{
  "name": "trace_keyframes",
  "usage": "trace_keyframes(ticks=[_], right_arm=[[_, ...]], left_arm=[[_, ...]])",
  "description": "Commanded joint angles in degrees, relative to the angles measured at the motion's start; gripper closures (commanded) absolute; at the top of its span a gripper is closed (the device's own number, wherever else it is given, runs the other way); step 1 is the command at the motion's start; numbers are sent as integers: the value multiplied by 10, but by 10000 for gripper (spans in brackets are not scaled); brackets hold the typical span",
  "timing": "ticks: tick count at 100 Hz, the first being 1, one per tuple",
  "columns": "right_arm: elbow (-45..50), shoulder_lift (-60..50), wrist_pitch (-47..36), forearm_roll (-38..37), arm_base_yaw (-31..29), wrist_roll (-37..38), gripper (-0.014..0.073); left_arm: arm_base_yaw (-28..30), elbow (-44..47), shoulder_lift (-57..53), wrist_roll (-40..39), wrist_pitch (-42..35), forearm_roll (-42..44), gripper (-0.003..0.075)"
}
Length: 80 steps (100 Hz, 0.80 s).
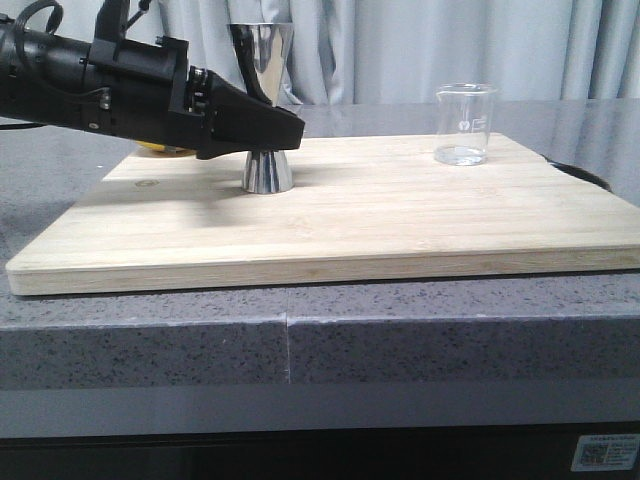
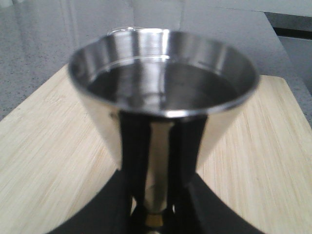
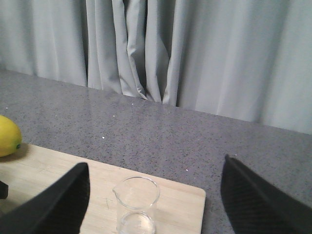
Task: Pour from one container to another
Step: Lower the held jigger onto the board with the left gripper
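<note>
left tool [image 1: 285,135]: clamped on jigger [image 1: 266,110] waist, jigger upright on board [image 1: 400,215]
right tool [image 3: 153,204]: jaws spread, empty, held back from beaker [image 1: 466,124]
beaker: upright, board's far right

Light bamboo cutting board [image 1: 380,225] lies flat on a grey speckled stone countertop [image 1: 150,345], its front edge near the counter's front edge. Yellow lemon [image 3: 7,135] sits at the board's far left corner (only partly in frame). Pale grey pleated curtain [image 3: 195,53] hangs behind the counter.
</note>
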Motion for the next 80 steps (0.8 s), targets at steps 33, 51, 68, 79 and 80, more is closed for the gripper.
trace_keyframes(ticks=[33,51,68,79,80], right_arm=[[-13,-12,-41,0,-5,0,92],[-13,-12,-41,0,-5,1,92],[-13,-12,-41,0,-5,1,92],[-13,-12,-41,0,-5,1,92],[-13,-12,-41,0,-5,1,92]], left_arm=[[1,-15,-28,-7,38,-33,721],[1,-15,-28,-7,34,-33,621],[1,-15,-28,-7,34,-33,570],[1,-15,-28,-7,34,-33,547],[1,-15,-28,-7,34,-33,545]])
